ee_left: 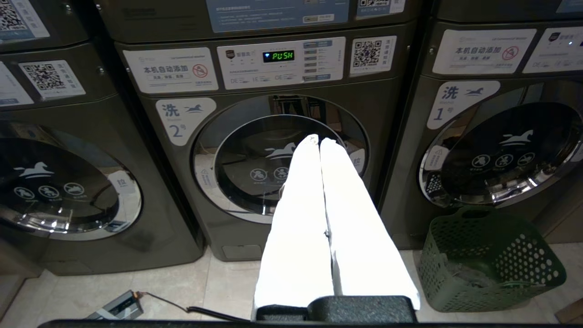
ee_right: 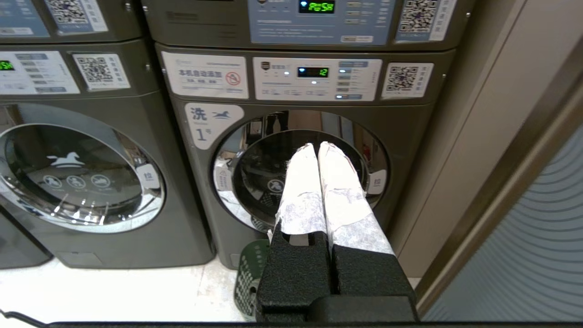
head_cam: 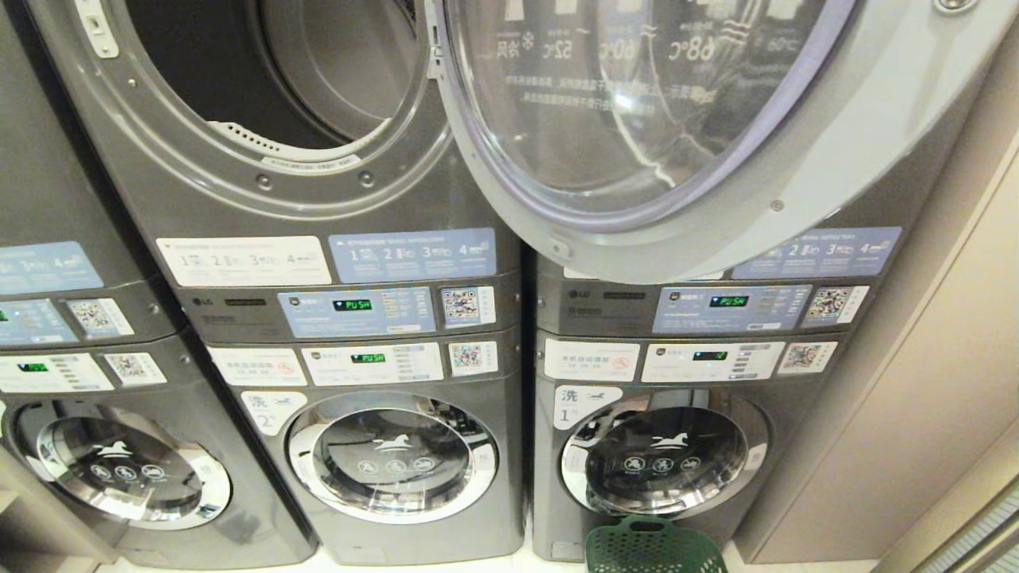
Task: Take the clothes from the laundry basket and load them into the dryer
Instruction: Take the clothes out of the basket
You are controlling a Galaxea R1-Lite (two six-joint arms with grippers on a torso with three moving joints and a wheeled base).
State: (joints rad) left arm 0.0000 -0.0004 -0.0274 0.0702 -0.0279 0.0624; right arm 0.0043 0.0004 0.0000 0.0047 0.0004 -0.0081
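Both tools clenched on nothing: left tool (ee_left: 320,141) and right tool (ee_right: 317,146) hang level before the lower washers. Laundry basket (ee_left: 489,259) sits on the floor, right, near washer 1 (ee_right: 300,173); something dark inside, probably clothes. Dryer (head_cam: 271,95) above, drum bare, door (head_cam: 685,119) swung right. Risk: door overhangs the basket, so a rising arm could strike it.
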